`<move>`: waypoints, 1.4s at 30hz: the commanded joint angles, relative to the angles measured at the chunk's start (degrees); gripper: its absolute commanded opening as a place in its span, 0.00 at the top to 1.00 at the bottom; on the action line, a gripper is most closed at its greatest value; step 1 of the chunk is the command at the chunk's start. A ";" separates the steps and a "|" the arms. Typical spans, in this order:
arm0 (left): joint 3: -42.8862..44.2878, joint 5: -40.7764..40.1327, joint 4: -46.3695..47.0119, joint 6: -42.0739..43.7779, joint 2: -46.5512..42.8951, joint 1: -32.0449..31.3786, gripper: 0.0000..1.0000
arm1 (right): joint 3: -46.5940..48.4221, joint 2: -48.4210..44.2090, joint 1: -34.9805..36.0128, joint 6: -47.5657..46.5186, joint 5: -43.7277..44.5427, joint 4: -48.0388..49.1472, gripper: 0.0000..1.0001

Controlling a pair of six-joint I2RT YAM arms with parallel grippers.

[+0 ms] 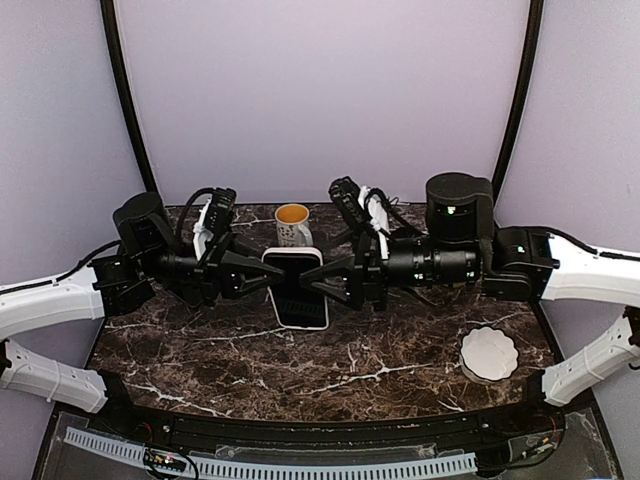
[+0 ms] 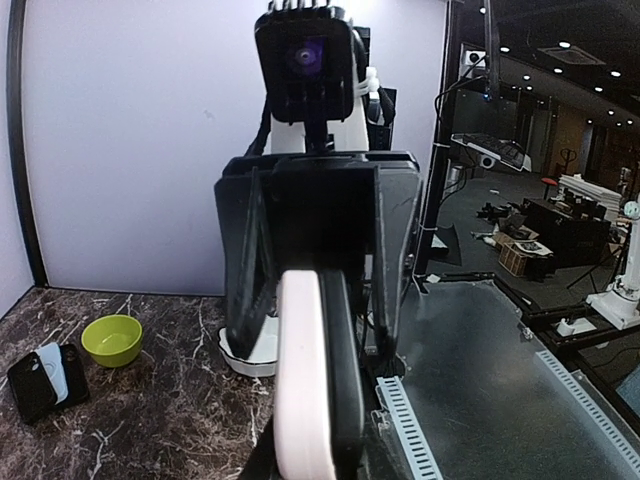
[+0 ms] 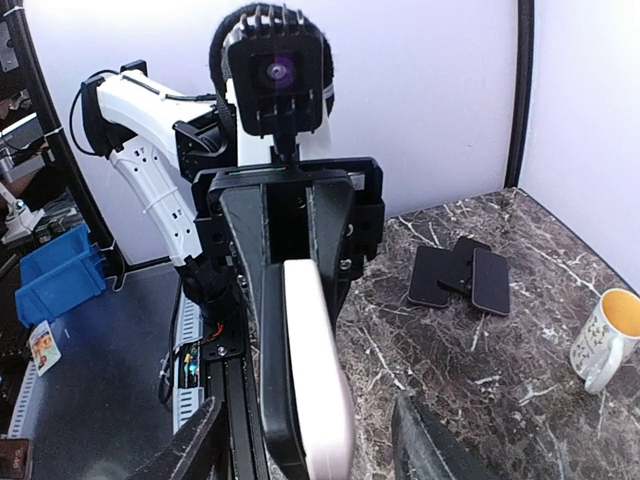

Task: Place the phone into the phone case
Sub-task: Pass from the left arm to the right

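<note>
The black phone [image 1: 300,293] lies in the white case [image 1: 301,326], held in the air over the table's middle between both arms. My left gripper [image 1: 258,277] is shut on their left edge. In the left wrist view the white case [image 2: 300,385] and black phone [image 2: 345,385] show edge-on, pressed together, and hide my left gripper's [image 2: 315,470] fingers. My right gripper [image 1: 332,282] is open around the right edge. In the right wrist view its fingers [image 3: 190,450] stand clear of the phone [image 3: 272,400] and case [image 3: 318,390]. I cannot tell how fully the phone sits in the case.
A white mug [image 1: 292,225] stands behind the phone. A white scalloped dish [image 1: 489,352] lies front right. Several black phones or cases [image 3: 462,278] lie at the table's left. A green bowl [image 2: 111,340] and more black cases [image 2: 45,380] lie at the right.
</note>
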 commanded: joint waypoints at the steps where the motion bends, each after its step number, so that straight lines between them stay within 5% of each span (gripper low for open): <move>1: 2.84 1.24 1.65 2.90 -0.69 -0.56 1.00 | 1.85 0.72 -0.80 -0.51 -3.91 2.80 0.56; 5: 3.07 1.21 1.32 3.16 -0.50 -0.84 1.00 | 2.24 2.09 -1.24 0.21 -3.85 2.63 0.92; 7: 3.29 1.25 1.19 3.32 -0.56 -0.87 1.00 | 2.60 2.64 -1.52 0.38 -3.69 1.82 1.00; 12: 3.69 1.34 -1.42 3.55 -0.78 -1.00 1.00 | 2.01 1.16 -2.03 -0.41 -4.63 3.43 1.00; 17: 3.37 0.09 -2.65 2.96 -1.59 -1.00 0.61 | 2.37 0.01 -2.24 -1.32 -6.52 3.81 1.00; 19: 3.15 0.06 -2.30 2.47 -1.96 -0.96 0.60 | 2.67 -0.19 -2.21 -1.71 -7.82 3.72 1.00; 24: 2.83 0.41 0.04 -0.52 -1.74 -1.00 0.96 | 3.05 -0.44 -2.21 -2.26 -8.07 3.20 1.00; 28: 2.46 1.05 0.47 -2.31 -0.94 -0.93 1.00 | 2.63 -0.90 -2.29 -2.17 -7.33 3.62 1.00; 29: 2.26 0.59 1.06 -2.58 -1.18 -0.97 1.00 | 2.48 -0.84 -2.32 -1.92 -6.90 3.51 0.96; 32: 1.46 -3.37 2.89 -2.72 -2.28 -1.00 1.00 | 1.31 -0.49 -2.38 -0.92 -5.08 2.72 0.58; 34: 1.25 -5.59 4.38 -2.99 -3.20 -1.00 1.00 | -0.26 -0.38 -2.44 0.04 -4.08 2.72 0.49; 39: 1.11 -5.69 8.73 -4.75 -3.71 -0.96 1.00 | -3.91 0.42 -2.71 3.22 -3.96 4.84 0.51; 42: 1.57 -4.82 8.95 -5.56 -3.22 -1.01 1.00 | -4.80 1.01 -2.73 4.12 -4.95 6.54 0.72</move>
